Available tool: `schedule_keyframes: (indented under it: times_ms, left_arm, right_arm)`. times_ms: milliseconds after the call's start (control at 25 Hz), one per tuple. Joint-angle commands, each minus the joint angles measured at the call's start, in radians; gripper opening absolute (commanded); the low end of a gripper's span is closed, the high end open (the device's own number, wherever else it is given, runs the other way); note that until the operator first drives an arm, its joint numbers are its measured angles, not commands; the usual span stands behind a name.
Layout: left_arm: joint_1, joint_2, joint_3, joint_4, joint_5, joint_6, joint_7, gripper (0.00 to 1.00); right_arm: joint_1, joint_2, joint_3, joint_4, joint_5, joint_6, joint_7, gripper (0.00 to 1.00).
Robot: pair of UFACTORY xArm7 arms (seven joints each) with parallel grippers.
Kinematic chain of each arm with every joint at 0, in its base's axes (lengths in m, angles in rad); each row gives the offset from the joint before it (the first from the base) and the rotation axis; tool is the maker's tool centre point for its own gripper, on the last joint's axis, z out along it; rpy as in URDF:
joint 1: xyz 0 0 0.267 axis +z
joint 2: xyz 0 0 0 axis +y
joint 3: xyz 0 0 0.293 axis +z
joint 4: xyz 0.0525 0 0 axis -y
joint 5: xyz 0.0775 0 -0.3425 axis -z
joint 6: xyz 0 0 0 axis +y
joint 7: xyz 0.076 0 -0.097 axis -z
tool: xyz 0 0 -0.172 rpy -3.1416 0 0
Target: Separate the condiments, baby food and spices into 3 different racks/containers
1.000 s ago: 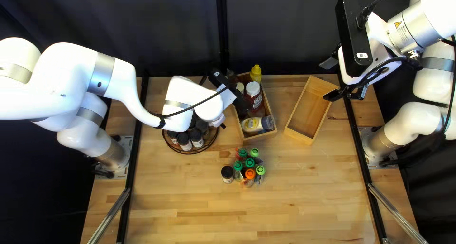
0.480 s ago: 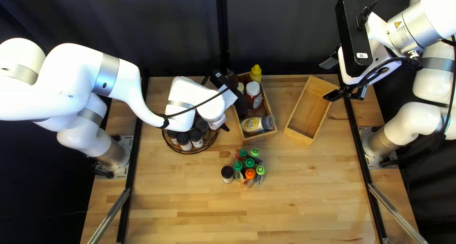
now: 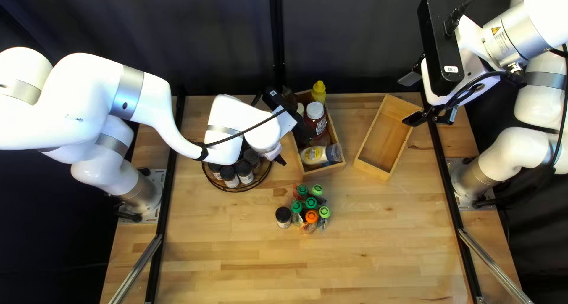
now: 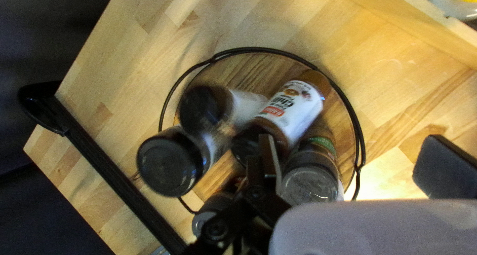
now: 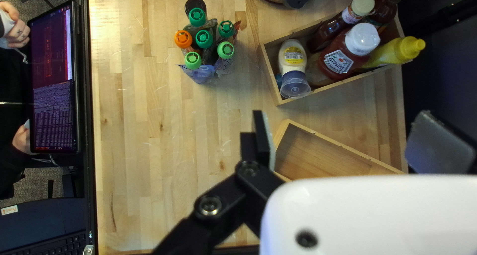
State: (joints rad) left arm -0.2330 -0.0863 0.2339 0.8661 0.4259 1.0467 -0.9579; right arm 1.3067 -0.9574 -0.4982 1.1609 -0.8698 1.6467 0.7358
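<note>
The left pincer [image 3: 280, 160], spread wide and gripping nothing, is above the round wire rack [image 3: 228, 190] of spice jars [image 3: 229, 177], left of centre in the top left view. The right pincer [image 3: 409, 100], also wide open and gripping nothing, hangs at upper right. Condiment bottles [image 3: 317, 124] sit in a wooden box [image 3: 324, 170] at upper centre; another box [image 3: 374, 169] slants to its right. Baby food pouches [image 3: 311, 216] stand beside a dark-lidded jar [image 3: 283, 217] near the centre.

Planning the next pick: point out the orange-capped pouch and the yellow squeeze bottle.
Orange-capped pouch [image 5: 183, 38], right wrist view: on its cap.
Yellow squeeze bottle [image 5: 388, 53], right wrist view: on its body.
</note>
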Motion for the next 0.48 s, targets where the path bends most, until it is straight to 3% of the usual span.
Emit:
schedule_keyframes:
  times_ms: [40,280,480]
  left_arm:
    - [-0.028,-0.038,-0.019,0.02,-0.051,0.019,0.056,1.0]
    - [-0.111,-0.111,-0.036,-0.007,-0.178,-0.025,0.345,1.0]
    - [-0.191,-0.088,-0.062,-0.004,-0.282,-0.071,0.583,1.0]
  right_arm:
    - [0.0,0.0,0.0,0.0,0.0,0.0,0.0,1.0]
    - [0.0,0.0,0.0,0.0,0.0,0.0,0.0,1.0]
    - [0.0,0.0,0.0,0.0,0.0,0.0,0.0,1.0]
